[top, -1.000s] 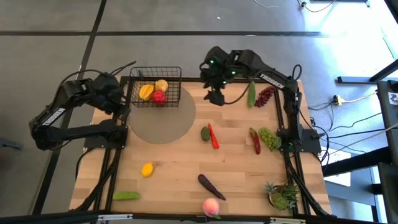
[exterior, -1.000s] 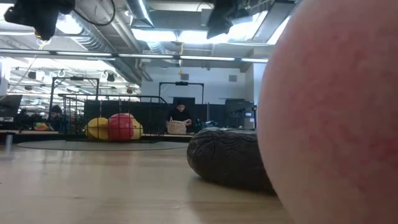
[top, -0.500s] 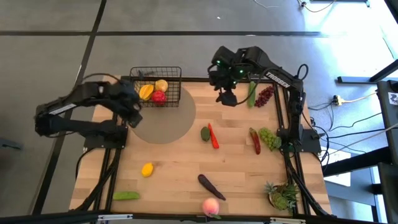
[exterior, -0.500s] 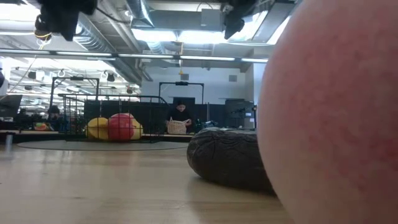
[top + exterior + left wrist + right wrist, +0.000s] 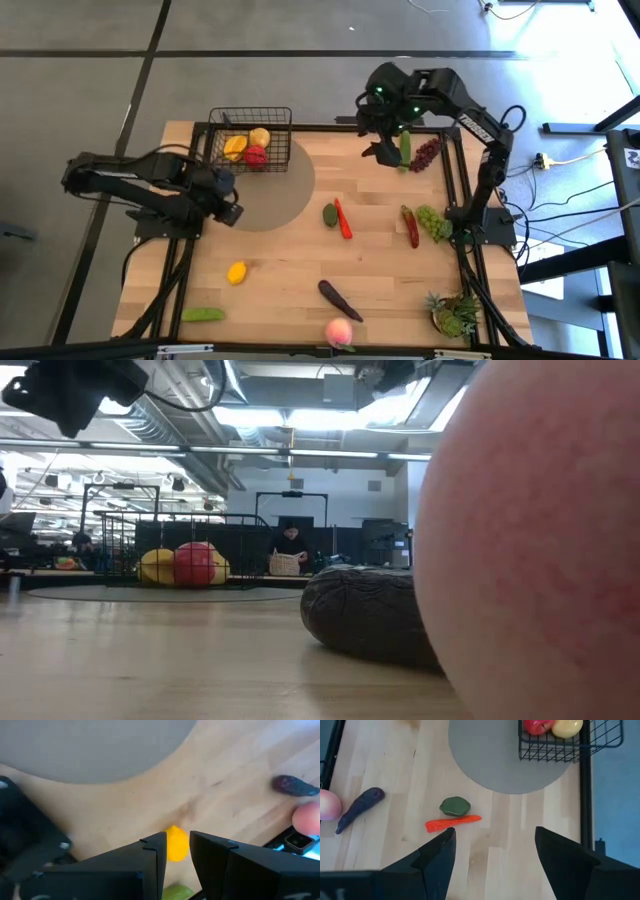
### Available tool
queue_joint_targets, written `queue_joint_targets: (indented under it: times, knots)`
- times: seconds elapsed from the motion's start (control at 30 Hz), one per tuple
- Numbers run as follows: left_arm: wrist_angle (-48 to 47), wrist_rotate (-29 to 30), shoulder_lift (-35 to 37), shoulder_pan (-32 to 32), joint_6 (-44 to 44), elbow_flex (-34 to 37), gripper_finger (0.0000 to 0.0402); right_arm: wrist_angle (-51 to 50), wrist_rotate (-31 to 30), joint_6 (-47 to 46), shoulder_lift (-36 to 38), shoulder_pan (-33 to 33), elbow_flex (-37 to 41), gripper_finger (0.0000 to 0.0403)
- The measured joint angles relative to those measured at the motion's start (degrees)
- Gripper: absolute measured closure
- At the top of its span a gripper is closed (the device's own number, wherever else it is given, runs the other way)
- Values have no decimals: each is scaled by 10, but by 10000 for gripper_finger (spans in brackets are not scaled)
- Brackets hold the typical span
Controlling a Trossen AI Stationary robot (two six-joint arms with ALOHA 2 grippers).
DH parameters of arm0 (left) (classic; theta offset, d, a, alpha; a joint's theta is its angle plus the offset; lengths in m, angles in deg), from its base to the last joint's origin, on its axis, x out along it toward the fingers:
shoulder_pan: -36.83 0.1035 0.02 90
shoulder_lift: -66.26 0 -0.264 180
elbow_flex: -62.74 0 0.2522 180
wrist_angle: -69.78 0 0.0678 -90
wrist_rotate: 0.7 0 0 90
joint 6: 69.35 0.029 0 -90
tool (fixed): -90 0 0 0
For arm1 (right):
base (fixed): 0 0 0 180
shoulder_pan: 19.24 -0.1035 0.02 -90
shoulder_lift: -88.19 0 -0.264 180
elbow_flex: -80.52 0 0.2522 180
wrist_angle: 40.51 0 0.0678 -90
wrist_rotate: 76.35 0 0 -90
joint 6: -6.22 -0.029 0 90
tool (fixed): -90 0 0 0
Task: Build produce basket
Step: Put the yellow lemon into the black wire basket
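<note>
Changes since earlier frame: left gripper has swung from beside the basket down to left of centre, over the mat edge; right gripper has drifted right along the upper edge toward the cucumber.

Items, left to right in the high view:
- Left gripper: fingers nearly pressed together, a narrow gap only, nothing between them; its wrist view shows a lemon on the tabletop beyond the gap.
- Green pod: lower left, lying flat.
- Basket: upper left of centre, on the far rim of the grey round mat; holds mango, round pale-yellow fruit and apple.
- Lemon: lower left, on bare tabletop.
- Eggplant: lower centre.
- Peach: bottom edge, centre.
- Green fruit and chili: centre, just beside each other.
- Right gripper: upper centre-right, fingers spread wide, empty.
- Cucumber: just right of that gripper.
- Dark grapes: upper right.
- Second chili, green grapes: right of centre.
- Potted plant: lower right.
</note>
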Motion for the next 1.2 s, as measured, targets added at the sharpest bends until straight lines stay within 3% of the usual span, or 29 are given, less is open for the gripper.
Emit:
queue_joint_targets:
  times: [0.23,0.37,0.7,0.97,1.2]
  knots:
    - [108,4,0,-96,-114,59,327,1,6,22,5,0,0,141]
    - [176,8,-5,-140,-134,77,327,1,8,48,5,0,0,141]
    - [194,8,-12,-207,-180,80,327,1,16,44,5,0,0,141]
    - [194,-6,-23,-218,-143,80,327,1,94,32,5,0,0,141]
    - [191,-65,-57,-221,-100,80,324,1,108,32,5,0,0,141]
